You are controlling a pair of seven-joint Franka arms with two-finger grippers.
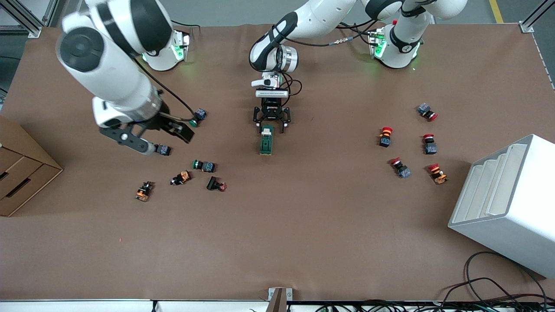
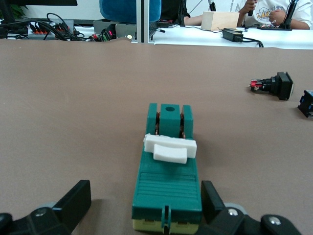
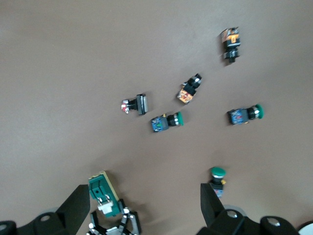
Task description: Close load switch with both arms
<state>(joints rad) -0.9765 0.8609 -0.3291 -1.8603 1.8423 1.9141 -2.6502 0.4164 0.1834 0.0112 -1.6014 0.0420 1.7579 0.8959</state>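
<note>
The load switch (image 1: 266, 140) stands upright on the brown surface (image 1: 303, 216), a little above the middle of the front frame. It is a small dark green block, longer than wide, with its long axis running up and down that frame. A cream strip shows at its lower end there. A white lever piece (image 2: 170, 147) lies crosswise near its top, in front of a raised green post with a round hole. My left pincer (image 1: 272, 123) straddles the block's upper end, its fingers (image 2: 73, 203) spread to either side and not touching it. In my right wrist view the block (image 3: 102, 193) shows near the bottom edge.
</note>
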